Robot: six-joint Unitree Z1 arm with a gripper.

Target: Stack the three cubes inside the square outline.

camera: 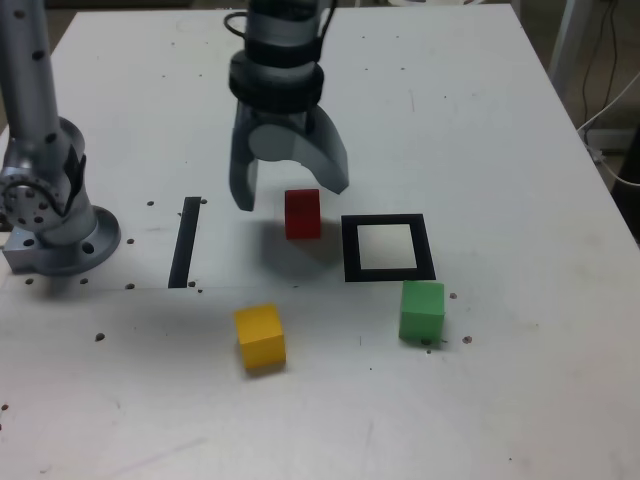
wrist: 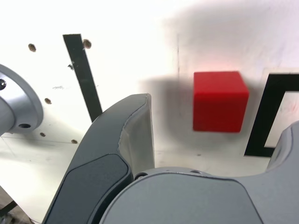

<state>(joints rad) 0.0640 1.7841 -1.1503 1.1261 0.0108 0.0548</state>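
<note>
Gripper [camera: 292, 195] jaws apart above red cube [camera: 303, 213] | square outline [camera: 388, 248] empty, right of it in exterior view | yellow cube [camera: 260, 336], green cube [camera: 422, 310] nearer

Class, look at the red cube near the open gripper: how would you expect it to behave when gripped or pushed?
The red cube looks solid with flat faces, so it probably stays rigid and slides, not rolls. Its matte surface suggests fair grip. It seems small against the gripper, so likely light, though a push high up might tip it.
</note>
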